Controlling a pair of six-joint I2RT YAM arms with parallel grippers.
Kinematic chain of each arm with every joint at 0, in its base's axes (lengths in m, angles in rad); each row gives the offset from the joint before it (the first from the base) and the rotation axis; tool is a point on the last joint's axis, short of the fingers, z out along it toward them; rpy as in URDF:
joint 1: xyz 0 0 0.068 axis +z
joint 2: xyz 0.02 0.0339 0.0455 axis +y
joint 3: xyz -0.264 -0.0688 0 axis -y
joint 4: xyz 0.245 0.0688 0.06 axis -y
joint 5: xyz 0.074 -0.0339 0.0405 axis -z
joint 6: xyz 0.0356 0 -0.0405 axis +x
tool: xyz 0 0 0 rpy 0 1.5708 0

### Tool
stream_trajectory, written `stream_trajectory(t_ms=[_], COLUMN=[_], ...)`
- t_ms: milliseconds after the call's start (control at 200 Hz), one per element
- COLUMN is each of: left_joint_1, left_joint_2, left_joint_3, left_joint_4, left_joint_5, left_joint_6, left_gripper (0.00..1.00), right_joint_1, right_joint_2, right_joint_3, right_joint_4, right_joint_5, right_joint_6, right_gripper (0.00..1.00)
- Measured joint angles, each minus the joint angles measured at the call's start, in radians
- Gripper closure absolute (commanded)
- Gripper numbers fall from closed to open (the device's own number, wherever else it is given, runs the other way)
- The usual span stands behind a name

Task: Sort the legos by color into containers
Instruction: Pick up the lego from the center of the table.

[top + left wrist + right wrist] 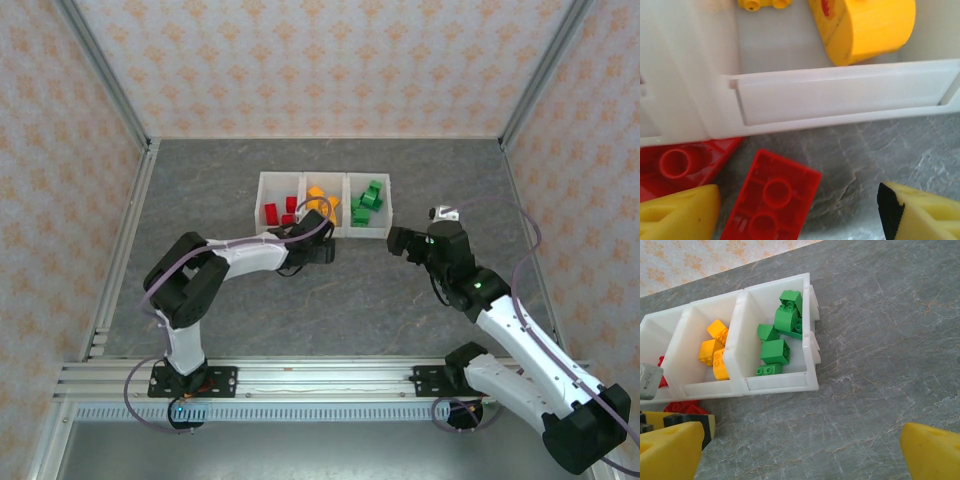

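The containers [262, 200] form a white tray of three bins at the table's middle. Red legos [280, 210] lie in its left bin, orange-yellow legos [322, 200] in the middle one and green legos [367, 203] in the right one. My left gripper [318, 238] is low at the tray's near wall. In the left wrist view it [800, 215] stands open around an upside-down red lego [771, 197] on the table, which lies close to the left finger [680, 212] and apart from the right one. A second red lego [680, 165] lies beside it. My right gripper [800, 455] hangs open over bare table.
The tray's near wall [840, 95] stands just beyond the loose red legos. Metal frame rails [125, 260] and patterned walls close the table in on the left, right and back. Bare grey table [865, 390] stretches right of the tray.
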Motion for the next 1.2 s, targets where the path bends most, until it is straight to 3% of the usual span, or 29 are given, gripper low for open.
stream_trajectory(t_ms=[360,646,1201], left_joint_1=[0.0,0.001,0.007], left_joint_2=[0.024,0.018,0.041], left_joint_3=[-0.006,-0.024,0.006], left_joint_4=[0.047,0.053,0.01], left_joint_5=[0.0,0.024,-0.014], left_joint_6=[-0.007,-0.009,-0.041], left_gripper=[0.33,0.36,0.72], right_joint_1=[0.0,0.0,0.0], right_joint_2=[-0.017,-0.018,-0.032], right_joint_3=[0.0,-0.006,-0.007], right_joint_4=[0.0,0.0,-0.001], right_joint_5=[0.004,0.003,0.011], right_joint_6=[-0.004,-0.003,-0.003], right_gripper=[0.0,0.0,0.0])
